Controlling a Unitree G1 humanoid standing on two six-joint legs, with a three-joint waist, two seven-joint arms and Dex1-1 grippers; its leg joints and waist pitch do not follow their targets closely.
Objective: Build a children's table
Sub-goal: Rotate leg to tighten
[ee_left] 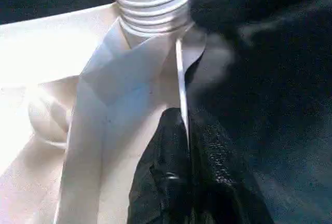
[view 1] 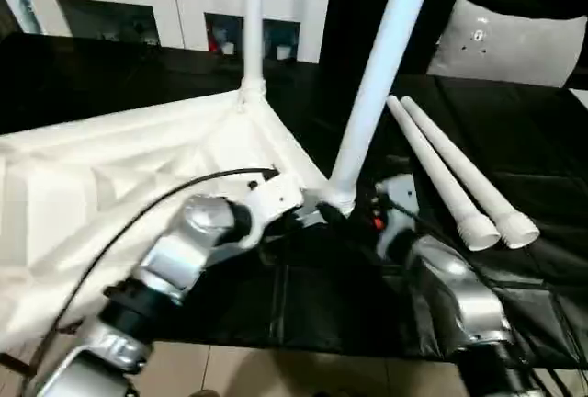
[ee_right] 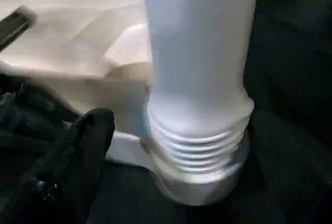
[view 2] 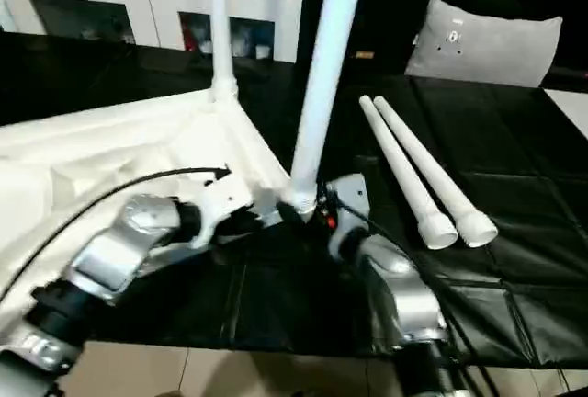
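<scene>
The white table top (view 1: 110, 176) lies underside up on the black surface. One leg (view 1: 253, 29) stands upright in its far corner socket. A second leg (view 1: 381, 75) leans in the near corner socket (ee_right: 199, 182), its threaded end (ee_left: 150, 6) showing above the socket. My left gripper (ee_left: 187, 146) is shut on the top's thin rim just beside that socket. My right gripper (ee_right: 192, 141) is open, one finger (ee_right: 88, 136) on each side of the leg's base without touching it. Two loose legs (view 1: 450, 176) lie side by side to the right.
A white-grey cushion (view 1: 510, 43) rests at the back right. A white cabinet (view 1: 175, 2) stands behind the work surface. The black surface's front edge (view 1: 303, 346) runs just beyond my forearms, with light floor below. A black cable (view 1: 156, 199) arcs over my left arm.
</scene>
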